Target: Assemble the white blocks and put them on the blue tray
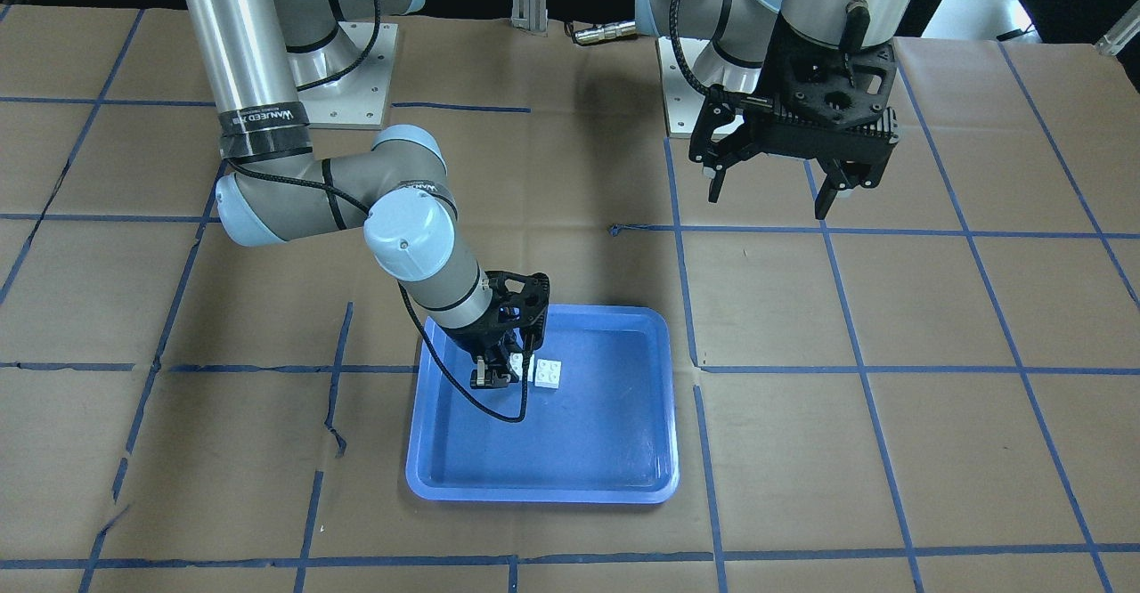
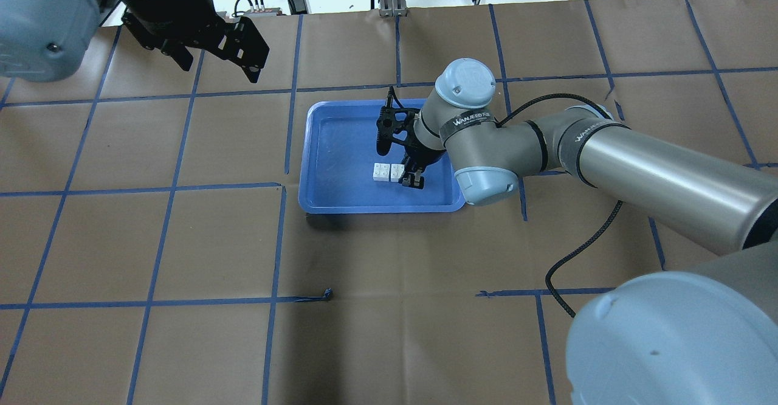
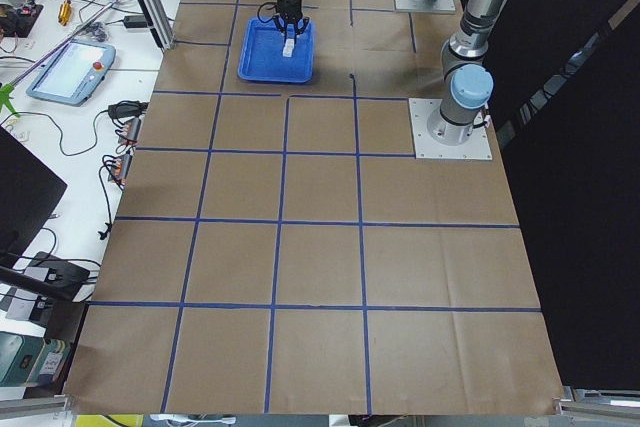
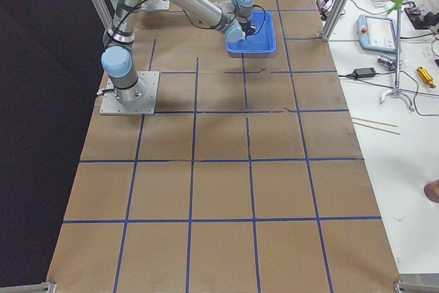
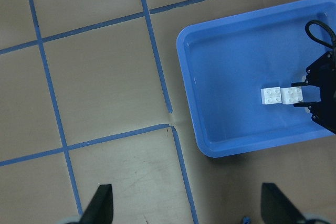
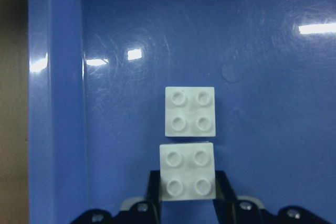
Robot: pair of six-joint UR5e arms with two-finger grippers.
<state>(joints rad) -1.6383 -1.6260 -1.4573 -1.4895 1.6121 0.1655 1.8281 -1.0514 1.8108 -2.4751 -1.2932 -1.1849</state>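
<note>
Shows right gripper point(image 6: 187, 195) pinching one white block point(image 6: 187, 171) by two opposite sides, within blue tray point(image 6: 63, 103), just beside second white block point(image 6: 190, 110). Shows left gripper point(image 1: 769, 203) spread wide, raised above table point(image 1: 935, 308), well apart from tray.

Tray point(image 2: 340, 143) sits on tabletop point(image 2: 182, 241), about mid-length, nearer the operators' edge than the robot's edge.

Two blocks rest on the tray floor, in the half toward the robot's edge, side by side along the table's length. Left block point(image 5: 272, 96) is just beside right block point(image 5: 292, 95), slightly offset; cannot tell if they touch.

Right gripper point(image 6: 187, 174) is over the tray, a finger against each side of right block.

Left gripper point(image 1: 770, 201) hangs above tabletop toward the left end, well apart from tray.
</note>
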